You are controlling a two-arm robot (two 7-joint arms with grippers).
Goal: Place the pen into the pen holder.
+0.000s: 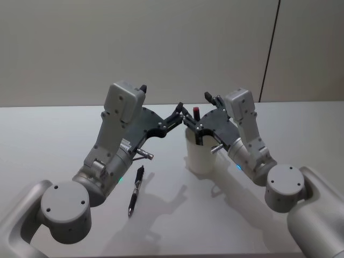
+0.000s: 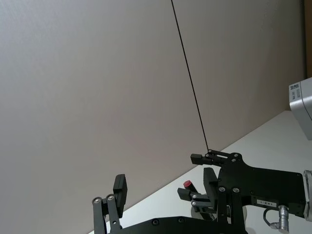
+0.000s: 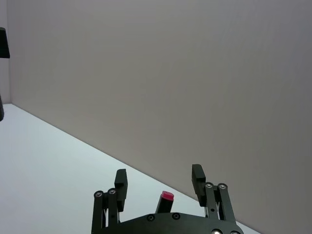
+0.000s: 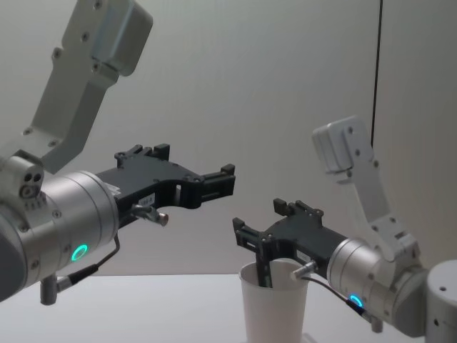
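Starting nearest the robot, you have the pen (image 1: pixel 136 189) lying flat on the table (image 1: pixel 54 134), to the left of the pen holder (image 1: pixel 201 156) and nearer the robot than it, well apart from it and under the left arm. Nothing touches the pen.

The pen holder stands upright. In the chest view its base is cut off by the lower edge. A red-topped item (image 1: pixel 196 113) sticks up out of the holder. The cup wall hides only the lower part of its black, pen-like body.

The right gripper (image 3: pixel 159 179) sits right at the holder's mouth, fingers spread with the red top between them and clear of both, so it is grasping nothing. Both fingers are above the rim.

The left gripper (image 4: pixel 194 170) hangs to the left of the holder and above its rim, apart from it. It is released and empty, its fingers spread. In the head view one of its fingers is mostly hidden behind the grey wrist housing.

The table around the holder is plain white and matte. Beyond the holder rises a plain grey wall (image 1: pixel 161 43) with one thin dark seam (image 1: pixel 270 48) running up it, to the holder's right.
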